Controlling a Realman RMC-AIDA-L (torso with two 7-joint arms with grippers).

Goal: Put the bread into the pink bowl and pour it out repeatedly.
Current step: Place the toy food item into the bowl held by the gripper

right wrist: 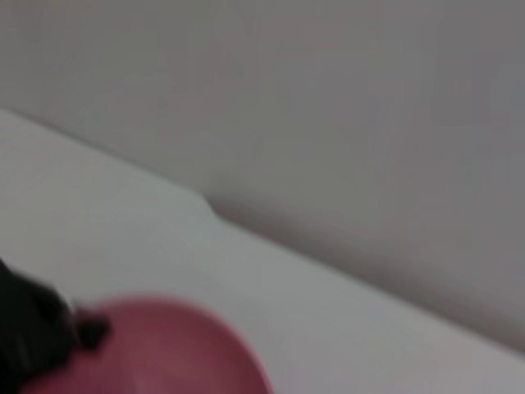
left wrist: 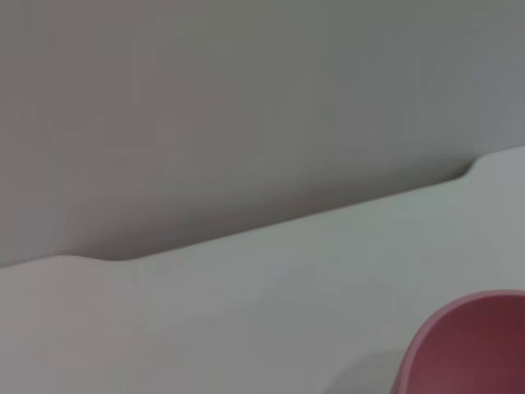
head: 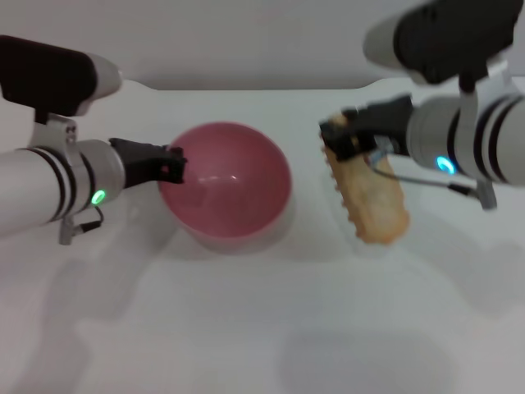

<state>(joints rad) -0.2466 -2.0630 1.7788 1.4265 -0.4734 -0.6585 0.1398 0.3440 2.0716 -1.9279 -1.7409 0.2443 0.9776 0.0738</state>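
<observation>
left gripper reaching inward, right gripper raised, clamped

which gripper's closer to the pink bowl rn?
Left. The left gripper is at the pink bowl's rim on the robot's left side. The right gripper is off to the bowl's right, at the far end of the bread.

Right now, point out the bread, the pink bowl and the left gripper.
bread [head: 371, 195]: head view, on its pale tan face.
pink bowl [head: 238, 185]: head view, on the inner wall.
left gripper [head: 174, 162]: head view, at its tip by the bowl's left rim.
</observation>
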